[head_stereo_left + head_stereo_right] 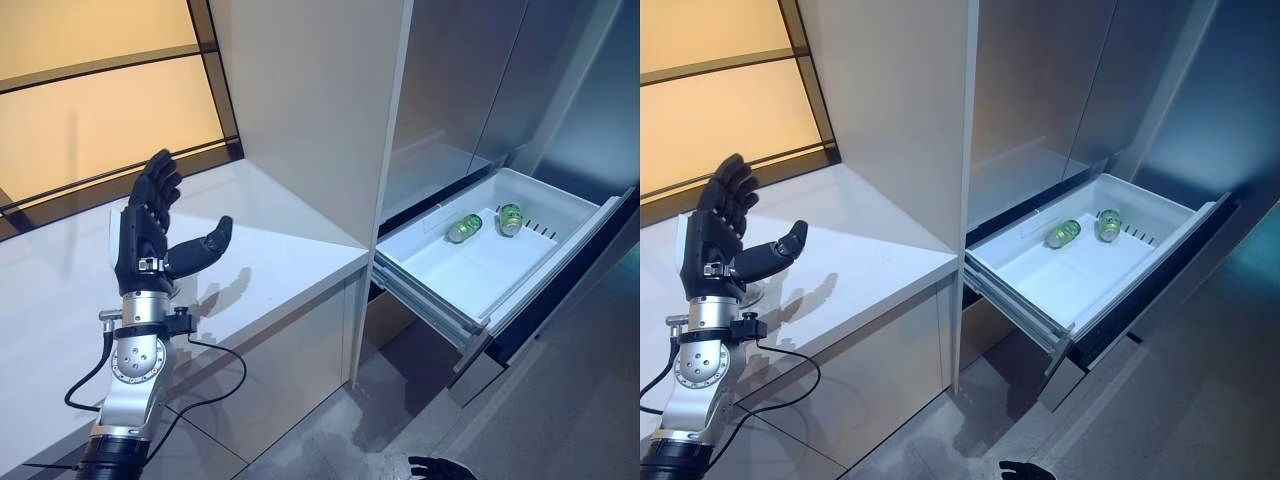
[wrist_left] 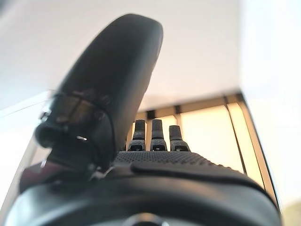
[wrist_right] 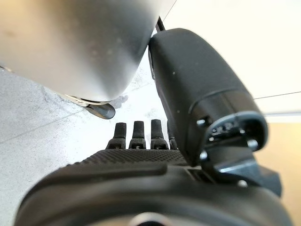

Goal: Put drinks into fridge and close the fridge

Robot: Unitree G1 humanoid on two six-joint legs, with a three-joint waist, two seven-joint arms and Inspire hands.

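The fridge's lower drawer (image 1: 560,215) stands pulled out, a white bin with two green drink cans lying on their sides at its far end: one can (image 1: 464,228) on the left, the other can (image 1: 511,219) to its right. My left hand (image 1: 145,235) is raised above the white counter (image 1: 270,260), fingers straight and thumb spread, holding nothing. My right hand (image 1: 440,468) shows only as dark fingertips low at the bottom edge, near the floor; in the right wrist view its fingers (image 3: 141,134) are straight and empty.
A tall beige cabinet panel (image 1: 310,110) rises between the counter and the fridge. The fridge's upper grey doors (image 1: 470,80) are closed. A window with dark frames (image 1: 100,100) backs the counter. Grey floor (image 1: 560,420) lies in front of the drawer.
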